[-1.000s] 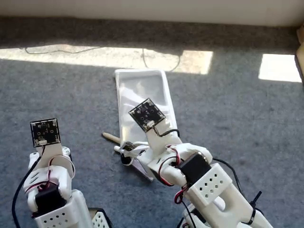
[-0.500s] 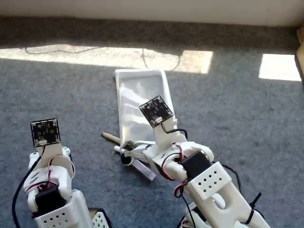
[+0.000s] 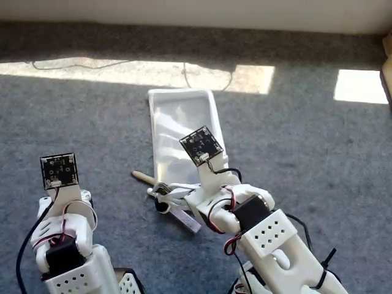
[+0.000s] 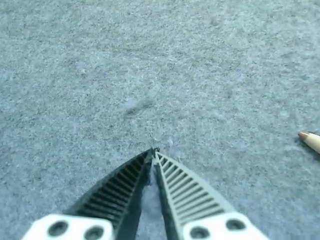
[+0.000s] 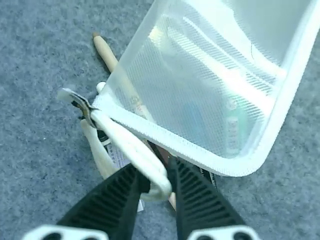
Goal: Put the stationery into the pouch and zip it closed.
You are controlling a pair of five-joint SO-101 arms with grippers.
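Observation:
A white mesh pouch point(image 3: 182, 119) lies flat on the grey carpet, its far end toward the wall; through the mesh point(image 5: 215, 85) I see stationery under it. At its near end, my right gripper point(image 3: 169, 192) point(image 5: 152, 181) is shut on the pouch's white loop point(image 5: 134, 150). A wooden pencil point(image 3: 143, 177) point(image 5: 103, 48) pokes out from under that end, beside a pale purple strip point(image 3: 185, 219) and a small black item point(image 3: 162, 206). My left gripper point(image 4: 152, 152) is shut and empty above bare carpet, with the pencil tip point(image 4: 310, 140) off to one side. The left arm point(image 3: 59, 202) stands at the near left.
A thin cable point(image 3: 185, 75) runs across the sunlit strip of carpet behind the pouch. A pale wall base point(image 3: 196, 12) borders the far edge. Open carpet point(image 3: 306, 141) spreads to the right of the pouch and to its left.
My right arm has shifted a little to the right and forward at the pouch's near end, uncovering more of the purple strip. The left arm has stayed still.

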